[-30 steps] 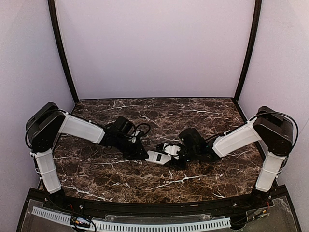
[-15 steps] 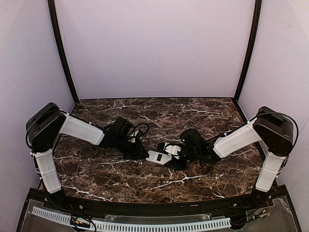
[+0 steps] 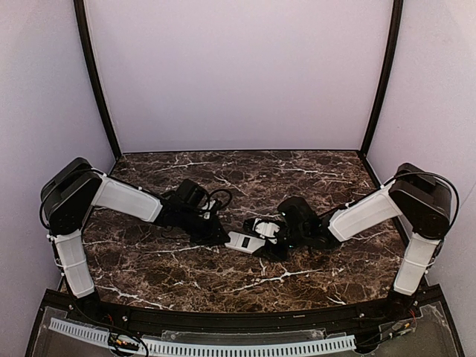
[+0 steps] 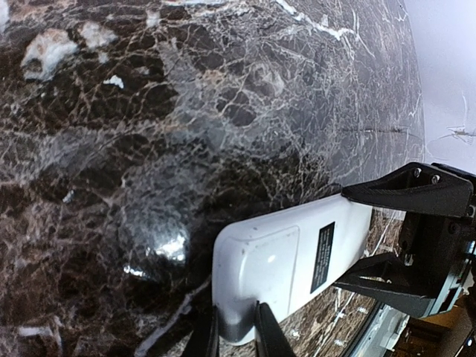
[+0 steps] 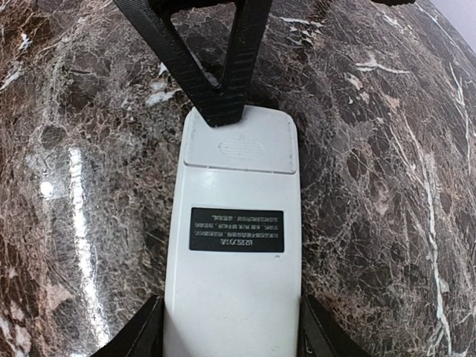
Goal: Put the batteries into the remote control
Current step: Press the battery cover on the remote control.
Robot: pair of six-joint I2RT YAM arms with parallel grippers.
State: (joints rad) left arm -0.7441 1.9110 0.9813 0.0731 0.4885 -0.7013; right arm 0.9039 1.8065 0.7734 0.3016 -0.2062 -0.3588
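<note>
**Left end effector** (image 5: 219,111): fingers drawn together to a point, with the tips touching the left end of the remote (image 5: 238,178) at the ribbed cover (image 5: 239,147).
**Right end effector** (image 5: 230,331): clamped on the remote's two long sides at its right end.
**Remote:** lies flat with its white back up and a dark label (image 5: 236,229) showing. It sits mid-desk (image 3: 186,282) on the dark marble, between the two arms.

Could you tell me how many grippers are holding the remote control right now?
1. The left gripper only touches the cover end of the remote control; the right gripper clamps the sides of its other end.
</note>
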